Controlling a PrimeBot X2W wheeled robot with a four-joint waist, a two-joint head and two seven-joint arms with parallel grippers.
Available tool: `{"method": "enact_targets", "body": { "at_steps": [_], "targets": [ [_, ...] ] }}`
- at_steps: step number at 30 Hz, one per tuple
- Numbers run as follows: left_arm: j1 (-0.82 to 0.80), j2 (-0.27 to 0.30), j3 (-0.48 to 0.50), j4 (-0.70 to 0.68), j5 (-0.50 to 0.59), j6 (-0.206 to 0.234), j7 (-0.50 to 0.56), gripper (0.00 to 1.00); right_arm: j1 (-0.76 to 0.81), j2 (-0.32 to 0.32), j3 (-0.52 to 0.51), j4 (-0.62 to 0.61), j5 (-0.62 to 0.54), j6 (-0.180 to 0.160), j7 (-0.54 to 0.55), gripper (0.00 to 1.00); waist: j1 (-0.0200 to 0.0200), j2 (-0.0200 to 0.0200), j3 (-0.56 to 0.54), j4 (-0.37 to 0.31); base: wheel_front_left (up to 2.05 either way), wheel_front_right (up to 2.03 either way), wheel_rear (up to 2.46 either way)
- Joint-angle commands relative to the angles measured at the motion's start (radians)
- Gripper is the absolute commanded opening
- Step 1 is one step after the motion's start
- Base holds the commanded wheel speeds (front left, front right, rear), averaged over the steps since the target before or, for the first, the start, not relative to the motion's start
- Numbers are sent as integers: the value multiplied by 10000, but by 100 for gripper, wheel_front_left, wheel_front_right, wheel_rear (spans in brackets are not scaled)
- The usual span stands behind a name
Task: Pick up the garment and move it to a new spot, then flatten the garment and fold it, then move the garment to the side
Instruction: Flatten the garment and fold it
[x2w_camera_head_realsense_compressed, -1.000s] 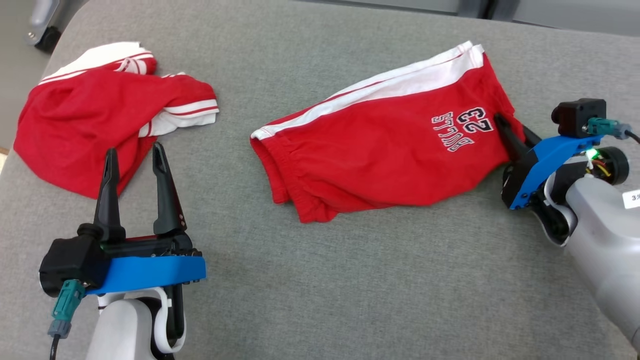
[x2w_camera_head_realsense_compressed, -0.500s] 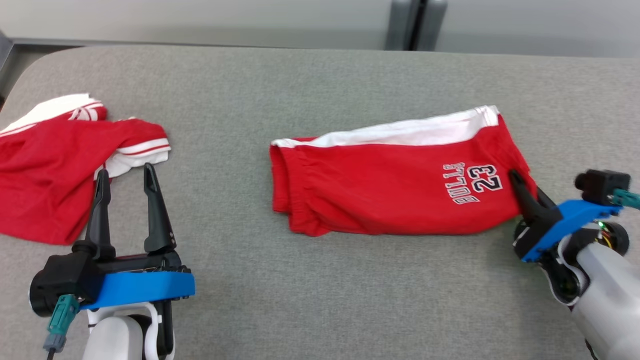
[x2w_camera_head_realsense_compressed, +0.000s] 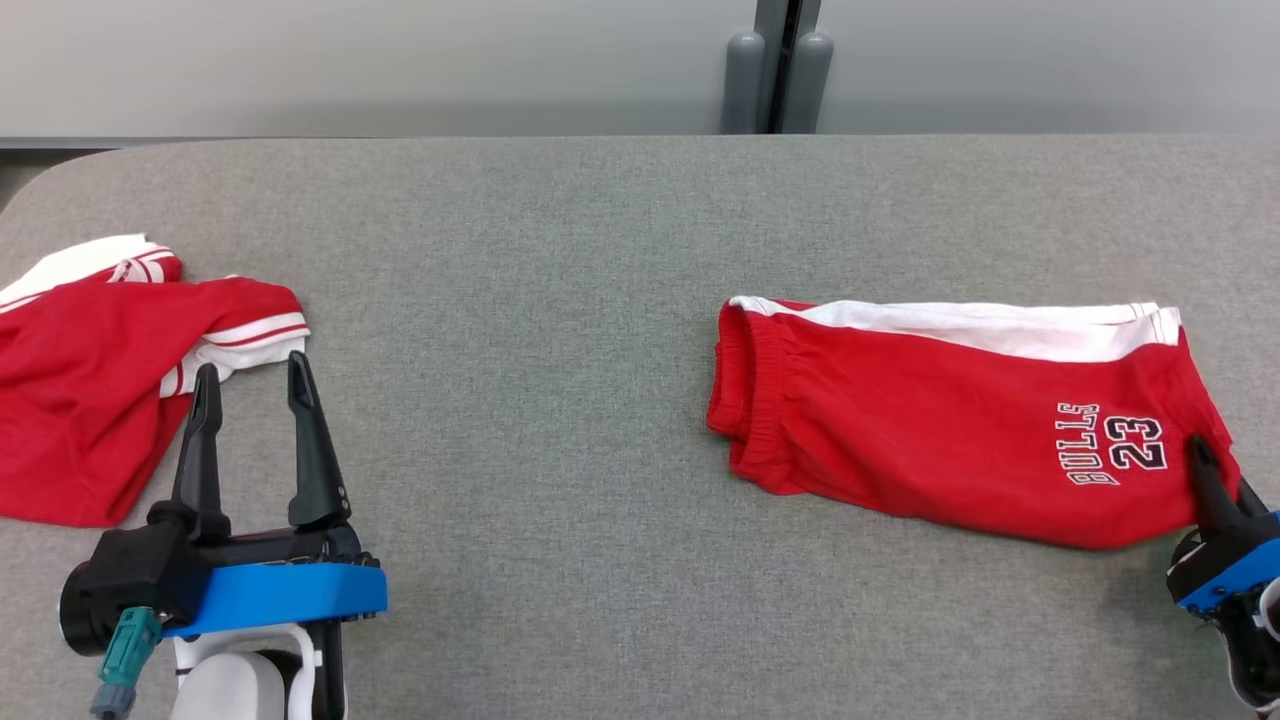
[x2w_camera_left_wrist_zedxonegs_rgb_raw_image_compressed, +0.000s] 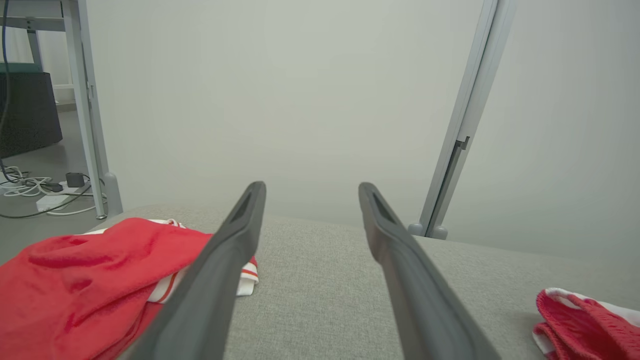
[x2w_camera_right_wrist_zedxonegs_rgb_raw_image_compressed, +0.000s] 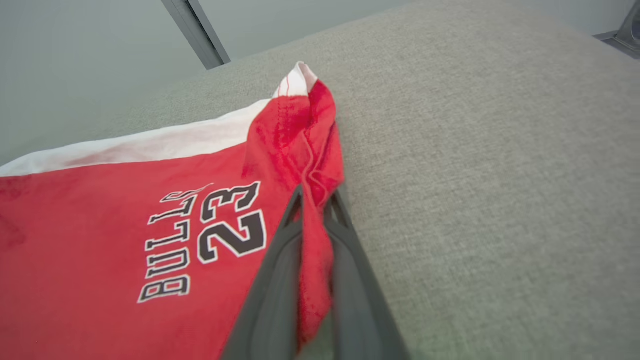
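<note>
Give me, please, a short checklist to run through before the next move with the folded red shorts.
1. Right hand shut on the leg hem of the shorts: ok.
2. All folded layers caught in that grip: cannot tell.
3. Left hand open and empty: ok.
4. Shorts lying folded on the table: ok.
5. Shorts apart from the other red garment: ok.
</note>
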Motion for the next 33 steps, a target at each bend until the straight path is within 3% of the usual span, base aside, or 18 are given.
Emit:
{"method": "enact_targets", "body": {
  "at_steps": [1, 12, 26, 33],
  "targets": [
    [125, -6, 26, 40, 93, -63, -48, 100, 194, 158, -291, -88, -189, 5, -55, 0, 1, -1, -44, -41, 0, 0, 0],
    [218, -6, -59, 231, 155, -127, -47, 100, -514, 894, -511, -886, -1087, 5, -56, 0, 1, -1, -447, -47, 0, 0, 0],
    [286, -6, -148, 267, 71, -129, -48, 100, -1419, 2052, 110, -2393, -2121, 5, 580, 0, 1, -1, -569, 522, 0, 0, 0],
    [265, -6, -232, 244, -48, -63, -47, 100, -1157, 2659, 688, -2780, -2665, 5, 966, 0, 1, -1, -508, 802, 0, 0, 0]
  ]
}}
